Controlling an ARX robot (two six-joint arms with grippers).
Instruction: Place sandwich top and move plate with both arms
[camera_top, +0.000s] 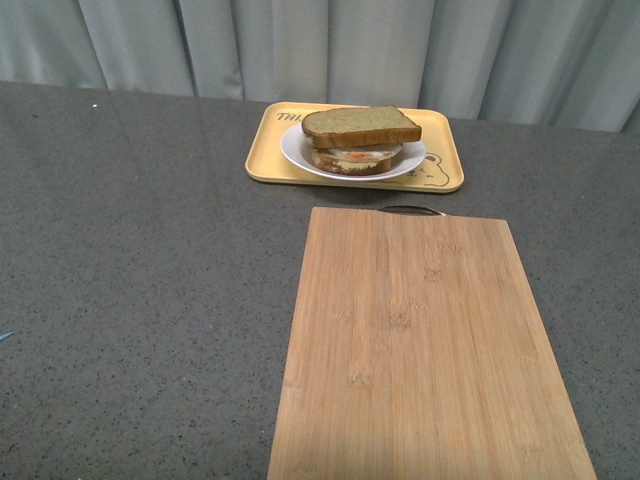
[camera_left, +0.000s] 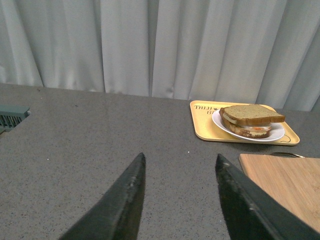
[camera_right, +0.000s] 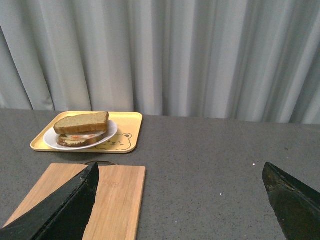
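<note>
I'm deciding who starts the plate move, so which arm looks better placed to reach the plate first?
Neither clearly. The plate, with the sandwich top already on, sits in the yellow tray far from both. The left gripper and right gripper both hang open and back. The plate is slightly right of centre, so perhaps right.

Only the fingers show: the left gripper (camera_left: 178, 197) has two matte black, tapering wedge-shaped blades; the right gripper (camera_right: 181, 200) has similar plain black ones.
</note>
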